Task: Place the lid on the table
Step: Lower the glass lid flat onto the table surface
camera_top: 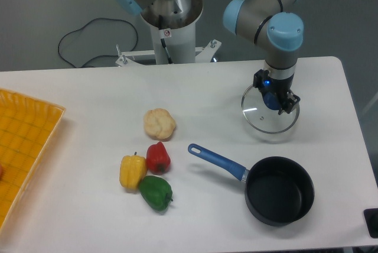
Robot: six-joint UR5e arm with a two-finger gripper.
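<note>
under the end effector (275, 100), the lid (270, 113) knob is mostly hidden.

Beyond the tabletop's far edge: grey floor (53, 5) (smooth, evenly lit), black cable (82, 37) looped across it, white mounting pedestal (177, 37) at centre.

The white desk (88, 217) has rounded corners. At its right side the glass lid (270, 114) is held up off it, with the claw (273, 100) over its blue knob. Nearer the front right stands a black pot (279, 190), its blue handle pointing left toward the middle. Left of centre lie a pale bun (159, 123) and, just below it, a red pepper (157, 157), yellow pepper (132, 171) and green pepper (156, 192) clustered together. A yellow tray (23, 146) sits at the left edge.
</note>
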